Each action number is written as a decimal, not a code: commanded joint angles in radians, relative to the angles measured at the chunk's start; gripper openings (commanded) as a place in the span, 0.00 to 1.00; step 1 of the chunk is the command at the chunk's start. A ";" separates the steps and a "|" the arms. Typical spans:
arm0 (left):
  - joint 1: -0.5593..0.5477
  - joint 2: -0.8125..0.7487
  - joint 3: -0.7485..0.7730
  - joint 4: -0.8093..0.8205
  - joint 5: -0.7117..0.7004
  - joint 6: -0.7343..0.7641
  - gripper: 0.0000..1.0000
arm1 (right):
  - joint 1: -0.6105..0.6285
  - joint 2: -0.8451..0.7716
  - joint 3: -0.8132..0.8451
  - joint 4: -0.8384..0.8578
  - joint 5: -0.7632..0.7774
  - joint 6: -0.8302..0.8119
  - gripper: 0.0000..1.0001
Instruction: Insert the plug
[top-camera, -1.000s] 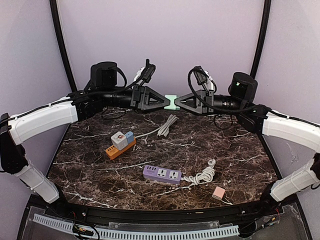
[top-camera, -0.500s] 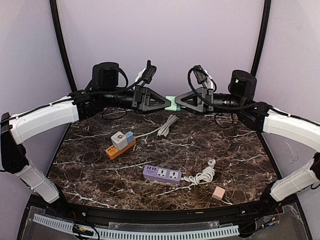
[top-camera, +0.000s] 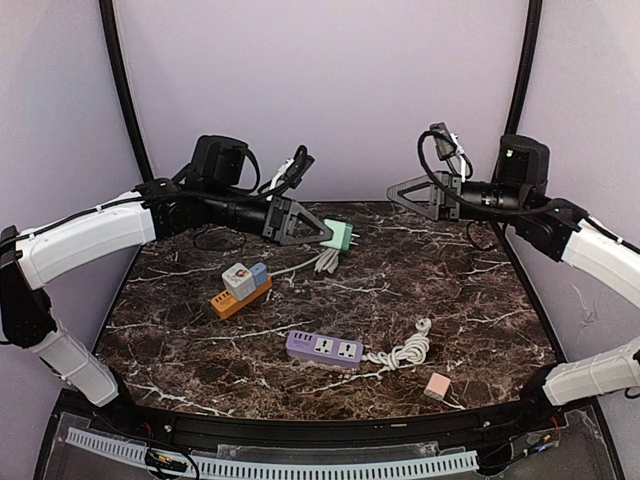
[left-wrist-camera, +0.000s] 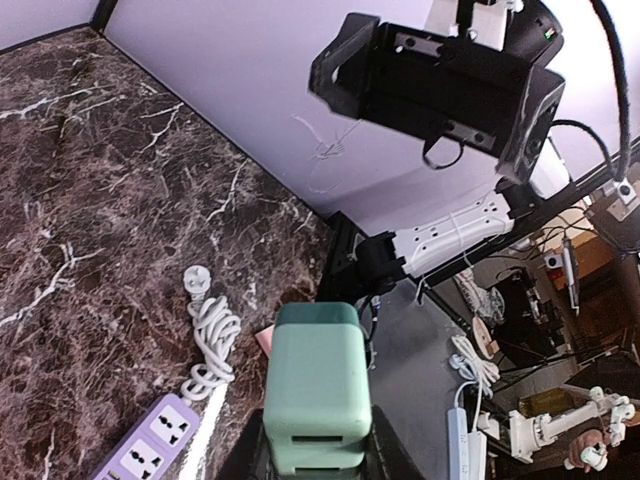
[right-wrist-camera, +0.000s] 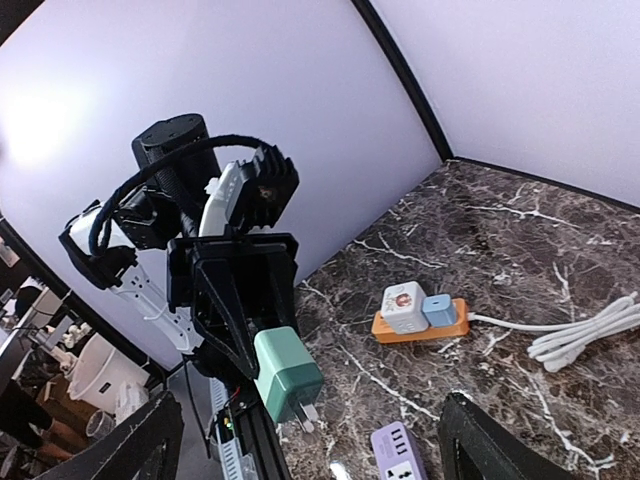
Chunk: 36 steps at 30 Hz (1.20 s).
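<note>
My left gripper (top-camera: 333, 236) is shut on a mint-green plug (top-camera: 342, 235), holding it in the air above the back of the table. In the left wrist view the plug (left-wrist-camera: 318, 388) fills the space between the jaws. The right wrist view shows its metal prongs pointing down and toward that camera, on the plug (right-wrist-camera: 287, 372). A purple power strip (top-camera: 324, 349) lies flat at the front middle. My right gripper (top-camera: 390, 190) is open and holds nothing, well to the right of the plug; its dark fingers (right-wrist-camera: 150, 448) frame the bottom of its own view.
An orange power strip (top-camera: 232, 301) carrying a white cube and a blue cube lies at the left. A coiled white cable (top-camera: 402, 351) runs from the purple strip. A pink cube (top-camera: 436, 386) sits front right. A bundled grey cable (top-camera: 335, 252) lies under the plug.
The right gripper opened, let go of the green plug and drew back to the right. The left gripper kept the plug and moved it slightly down and toward the front.
</note>
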 joint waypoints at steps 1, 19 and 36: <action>0.002 -0.058 0.024 -0.196 -0.106 0.207 0.01 | -0.024 -0.063 -0.006 -0.127 0.108 -0.114 0.88; 0.001 -0.001 0.147 -0.675 -0.375 0.780 0.01 | -0.027 -0.134 -0.107 -0.224 0.230 -0.100 0.85; -0.083 0.137 0.313 -1.033 -0.500 1.176 0.01 | -0.026 -0.139 -0.128 -0.267 0.236 -0.083 0.83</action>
